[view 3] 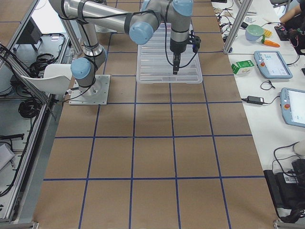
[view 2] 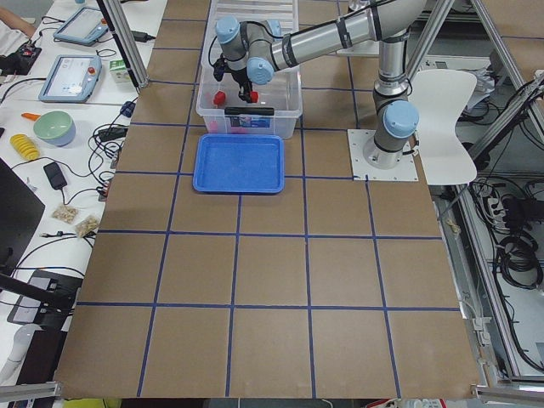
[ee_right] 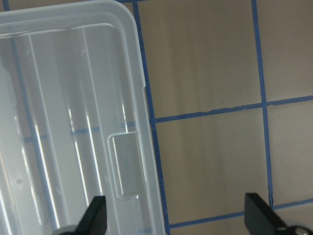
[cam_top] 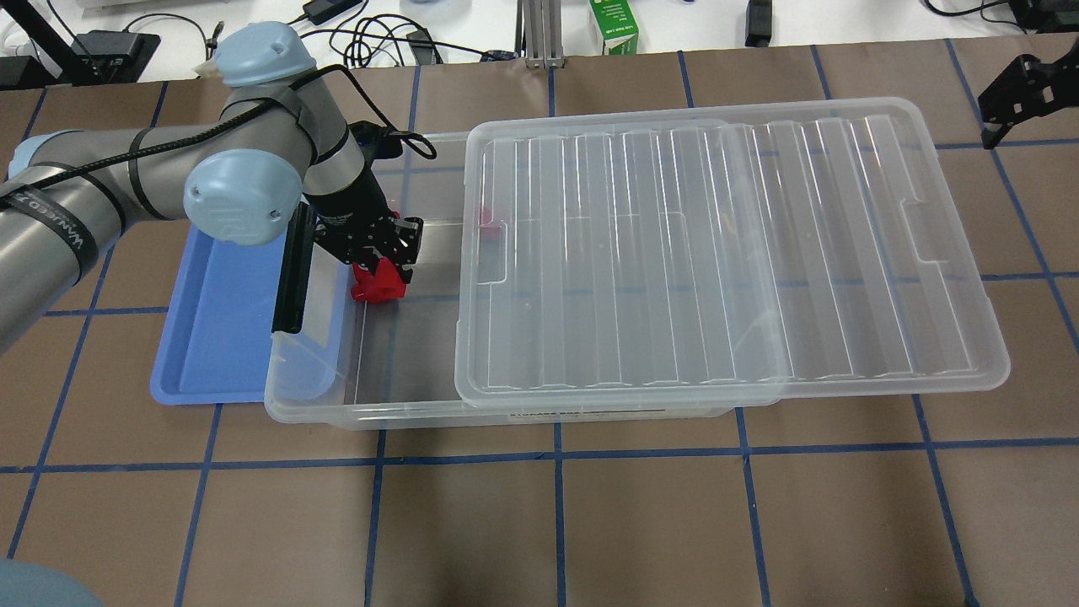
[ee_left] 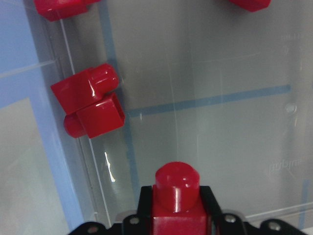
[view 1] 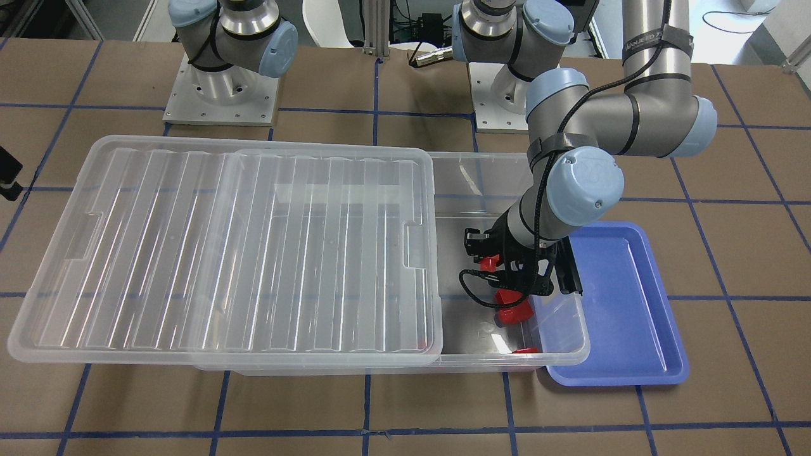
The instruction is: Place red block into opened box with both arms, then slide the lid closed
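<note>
My left gripper (cam_top: 379,263) reaches down into the uncovered end of the clear box (cam_top: 362,413) and is shut on the red block (ee_left: 177,181), whose round stub points forward in the left wrist view. The block (cam_top: 378,284) hangs well above the box floor. The ribbed lid (cam_top: 725,253) lies across most of the box, shifted toward my right and overhanging that end. My right gripper (cam_top: 1011,93) hovers open beyond the lid's far right corner. In the right wrist view its fingers (ee_right: 95,215) stand wide apart over the lid's edge (ee_right: 142,98) and bare table.
Two red blocks side by side and other red pieces (ee_left: 61,7) lie on the box floor. A blue tray (cam_top: 219,337) sits next to the box's open end, beside the black clip bar (cam_top: 291,278). Cables and a green carton (cam_top: 613,25) lie beyond the table's far edge.
</note>
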Robot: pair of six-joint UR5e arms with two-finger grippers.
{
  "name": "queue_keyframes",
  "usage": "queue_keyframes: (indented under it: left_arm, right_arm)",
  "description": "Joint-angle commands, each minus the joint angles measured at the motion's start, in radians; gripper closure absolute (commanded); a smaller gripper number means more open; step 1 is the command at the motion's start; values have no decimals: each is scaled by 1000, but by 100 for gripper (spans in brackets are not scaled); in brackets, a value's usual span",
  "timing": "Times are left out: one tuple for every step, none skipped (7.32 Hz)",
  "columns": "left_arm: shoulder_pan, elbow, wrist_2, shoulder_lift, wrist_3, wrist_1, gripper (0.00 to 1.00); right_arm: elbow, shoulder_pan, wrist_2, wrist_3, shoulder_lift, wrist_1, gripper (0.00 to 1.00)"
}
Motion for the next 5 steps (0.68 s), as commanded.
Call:
queue_keyframes:
  left_arm:
    - [-1, 0, -2, -48, -1, 22, 100]
    - [-1, 0, -2, -61, 1, 23, 100]
    - [-1, 0, -2, -74, -1, 26, 100]
    - [-4, -2, -1, -85, -1, 29, 100]
    - [-7, -3, 1, -87, -1, 29, 100]
  right_arm:
    - [-24, 75, 38, 34, -36, 96, 0]
    - [-24, 166, 43, 106, -34, 96, 0]
    - [-24, 274, 34, 172, -31, 84, 0]
    - [-22, 355, 34, 273, -28, 76, 0]
    - [-19, 394, 32, 313, -24, 76, 0]
